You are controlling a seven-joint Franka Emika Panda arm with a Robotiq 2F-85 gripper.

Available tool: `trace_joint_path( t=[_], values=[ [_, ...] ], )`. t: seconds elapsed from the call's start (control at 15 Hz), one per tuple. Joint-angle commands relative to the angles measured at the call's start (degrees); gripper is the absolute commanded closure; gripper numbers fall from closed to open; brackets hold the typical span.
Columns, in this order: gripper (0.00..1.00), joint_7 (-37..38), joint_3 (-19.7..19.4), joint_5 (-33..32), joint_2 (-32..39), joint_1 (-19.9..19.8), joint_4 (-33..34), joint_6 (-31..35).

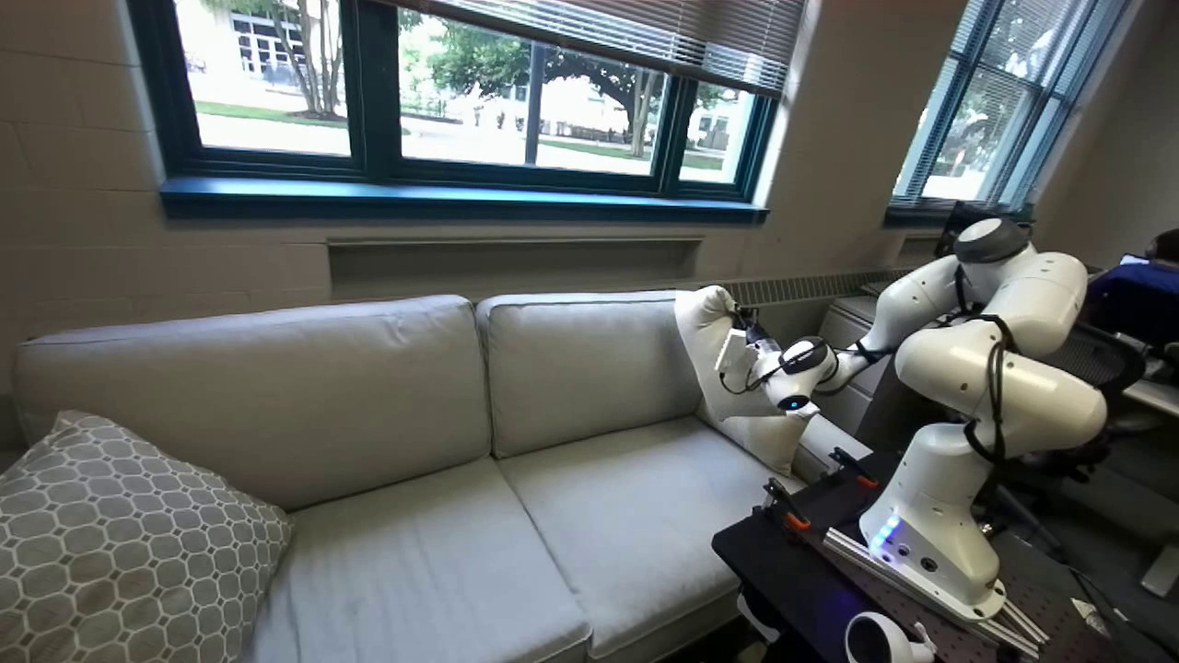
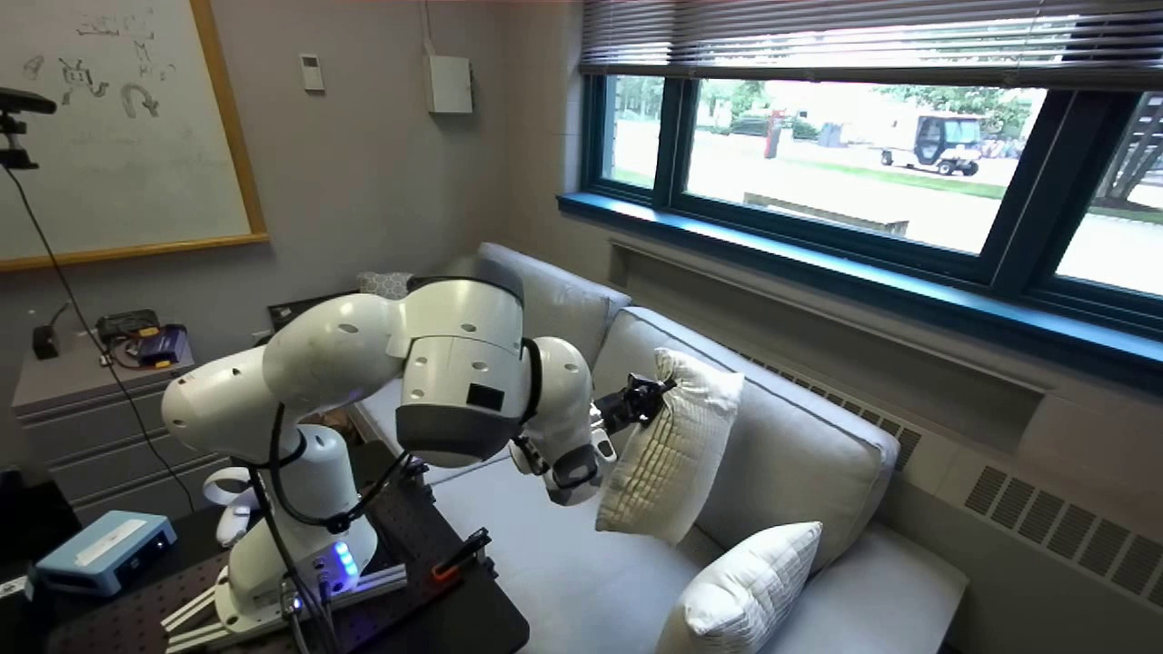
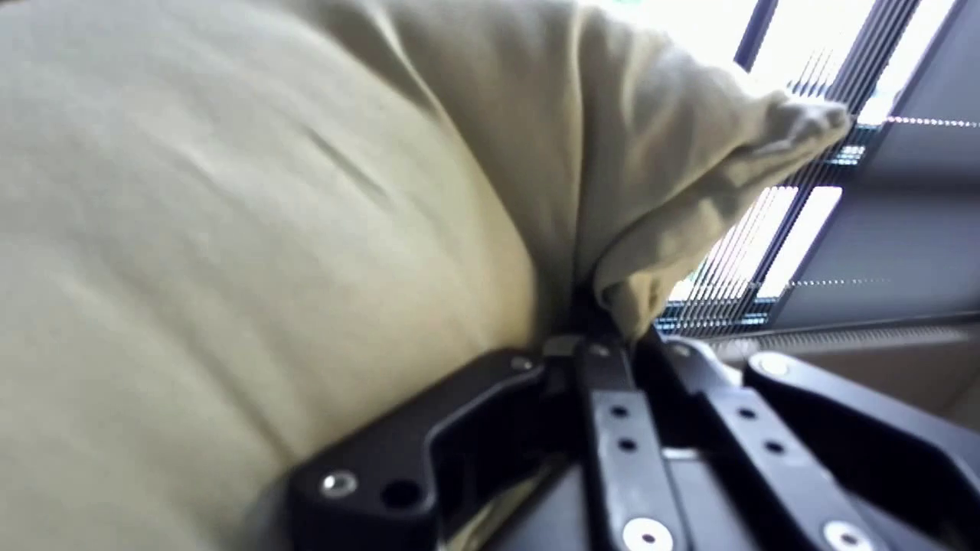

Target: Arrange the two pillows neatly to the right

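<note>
My gripper [image 2: 670, 389] is shut on the edge of a cream pillow [image 2: 686, 445], which stands upright and slightly tilted before the sofa's backrest. Seen up close in the wrist view, fabric of this held pillow [image 3: 306, 229] bunches into folds between the fingertips of the gripper [image 3: 619, 325]. In an exterior view the held pillow [image 1: 702, 336] reaches about the top of the backrest; whether its lower edge touches the seat I cannot tell. The second cream pillow [image 2: 750, 590] leans at the armrest end of the sofa. Part of that second pillow [image 1: 764, 440] shows below the wrist.
A pale sofa [image 1: 589, 368] runs under the window. At its far end from the arm lies a larger lattice-patterned cushion [image 1: 138, 543]. The robot stands on a black table [image 1: 774, 562] with clamps [image 1: 787, 505] at its edge, close beside the seat.
</note>
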Motion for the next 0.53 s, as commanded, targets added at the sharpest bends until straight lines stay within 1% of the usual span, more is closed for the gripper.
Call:
trace_joint_path(
  t=[0.0, 0.13, 0.27, 0.4, 0.47],
  values=[
    [0.97, -1.83, 3.57, -0.01, -3.42, -6.07, -10.42, -6.52],
    [0.97, -4.86, 5.18, -0.01, -2.12, -8.36, -12.94, -6.21],
    [0.97, -10.14, 7.75, 0.02, 1.61, -11.82, -12.98, -0.78],
    [0.97, -15.6, 9.77, 0.15, 7.43, -15.42, -10.11, 10.33],
    [0.96, -18.12, 8.32, 0.22, 10.69, -15.2, -8.11, 15.47]
  ],
)
